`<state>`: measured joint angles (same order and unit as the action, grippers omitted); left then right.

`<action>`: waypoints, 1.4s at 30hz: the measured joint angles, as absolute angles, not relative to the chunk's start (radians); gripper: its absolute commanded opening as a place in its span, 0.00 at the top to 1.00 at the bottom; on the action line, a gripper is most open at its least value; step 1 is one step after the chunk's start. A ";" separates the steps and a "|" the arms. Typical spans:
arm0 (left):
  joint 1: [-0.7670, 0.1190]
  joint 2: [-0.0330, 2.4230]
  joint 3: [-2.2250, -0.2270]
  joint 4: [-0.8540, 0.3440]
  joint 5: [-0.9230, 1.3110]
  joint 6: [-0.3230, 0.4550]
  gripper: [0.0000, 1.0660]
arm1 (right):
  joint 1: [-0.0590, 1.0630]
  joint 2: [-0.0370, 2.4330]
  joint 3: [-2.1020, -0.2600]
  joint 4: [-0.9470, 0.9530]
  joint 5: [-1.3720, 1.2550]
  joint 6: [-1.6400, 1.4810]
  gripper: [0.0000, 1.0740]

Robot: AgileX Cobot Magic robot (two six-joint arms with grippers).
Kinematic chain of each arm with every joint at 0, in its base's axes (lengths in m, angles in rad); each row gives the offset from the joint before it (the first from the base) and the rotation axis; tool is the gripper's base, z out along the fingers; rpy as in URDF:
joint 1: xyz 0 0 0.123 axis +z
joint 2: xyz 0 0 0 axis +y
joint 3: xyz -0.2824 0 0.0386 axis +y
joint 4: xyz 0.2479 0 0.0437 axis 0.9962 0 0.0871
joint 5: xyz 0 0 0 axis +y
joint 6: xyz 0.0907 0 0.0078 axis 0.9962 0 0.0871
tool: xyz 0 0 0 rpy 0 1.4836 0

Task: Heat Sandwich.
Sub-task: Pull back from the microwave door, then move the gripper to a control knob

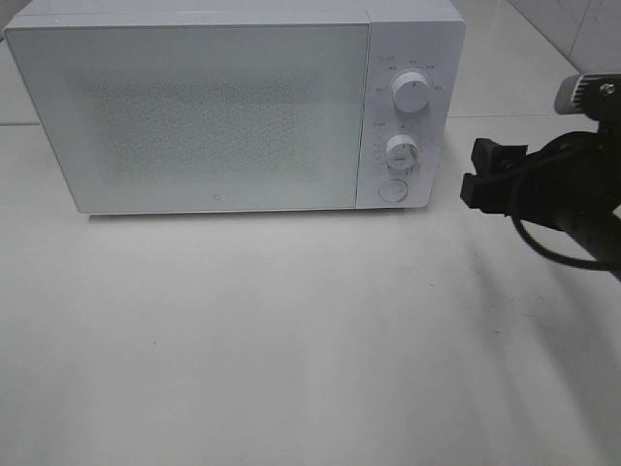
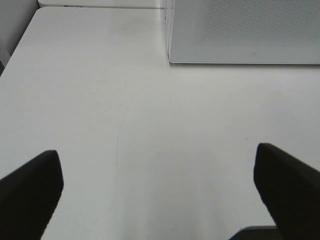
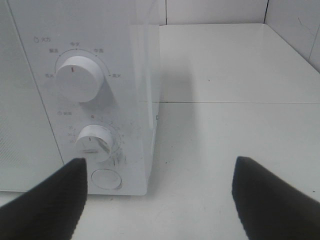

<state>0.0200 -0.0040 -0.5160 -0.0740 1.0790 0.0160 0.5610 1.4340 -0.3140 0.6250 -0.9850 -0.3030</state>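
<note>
Exterior high view, read left to right: your left arm is outside this picture. Its wrist camera shows the left gripper with both black fingers spread wide and nothing between them, above the bare white table, near the microwave's front left corner. A white microwave stands toward the table's far edge, its door shut. Its right-hand panel carries an upper dial, a lower dial and a round button. Just right of that panel, not touching it, your right gripper points toward it, fingers wide apart and empty. The sandwich shows in no view, so you cannot tell where it is.
</note>
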 measured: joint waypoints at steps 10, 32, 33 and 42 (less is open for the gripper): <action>0.020 -0.004 -0.516 -0.074 1.079 0.016 0.08 | 0.685 1.613 -0.397 0.687 -1.098 -0.308 0.29; 0.020 -0.004 -0.516 -0.074 1.079 0.016 0.08 | 0.686 1.924 -0.647 0.695 -1.205 -0.299 0.29; 0.020 -0.004 -0.516 -0.074 1.079 0.016 0.08 | 0.683 1.942 -0.668 0.694 -1.205 -0.291 0.29; 0.020 -0.004 -0.516 -0.074 1.079 0.016 0.08 | 0.639 2.013 -0.739 0.685 -1.197 -0.269 0.29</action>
<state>0.0200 -0.0040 -0.5160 -0.0740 1.0790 0.0160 0.6390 2.0130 -0.7390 0.6850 -1.1970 -0.2690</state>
